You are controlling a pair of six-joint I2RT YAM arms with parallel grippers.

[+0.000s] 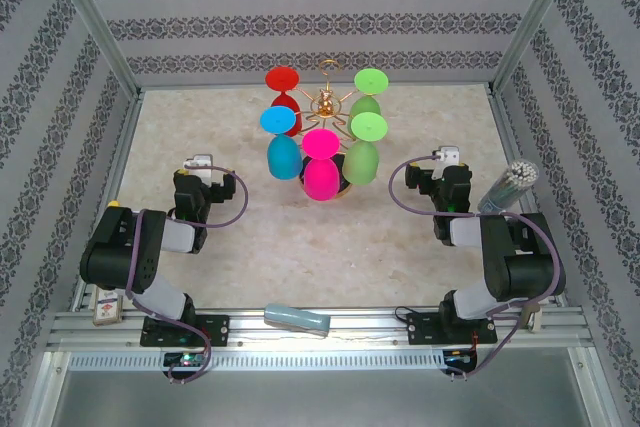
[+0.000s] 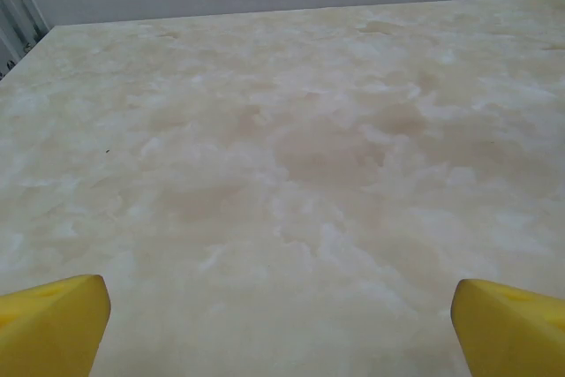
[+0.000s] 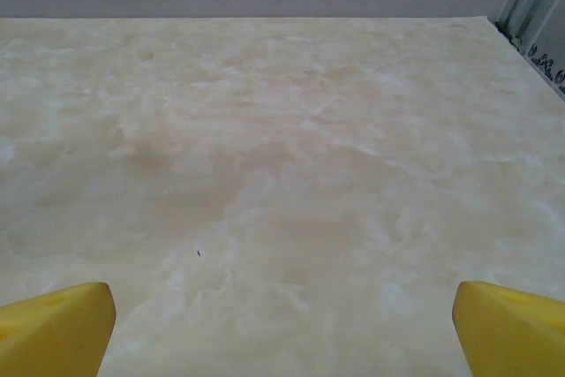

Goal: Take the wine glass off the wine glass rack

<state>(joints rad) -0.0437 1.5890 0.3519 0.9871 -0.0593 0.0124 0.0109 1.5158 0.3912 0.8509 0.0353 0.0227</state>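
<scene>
The left hand [image 2: 282, 331] is spread wide. Its yellow fingertips [image 2: 53, 324] sit far apart, with only the pale, cloudy stone-look desk [image 2: 291, 147] between them. The right hand [image 3: 284, 333] is spread wide too and holds nothing. Level with both hands, between them and well apart from each, stands the gold wire wine glass rack [image 1: 327, 99] with curly arms. Bright wine glasses hang on it upside down. The pink wine glass [image 1: 320, 175] is nearest the desk's front edge, with the blue wine glass [image 1: 283, 155] just left of it and a green wine glass [image 1: 361, 161] just right.

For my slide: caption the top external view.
The left tool and right tool flank the glass-hung wine glass rack.
</scene>
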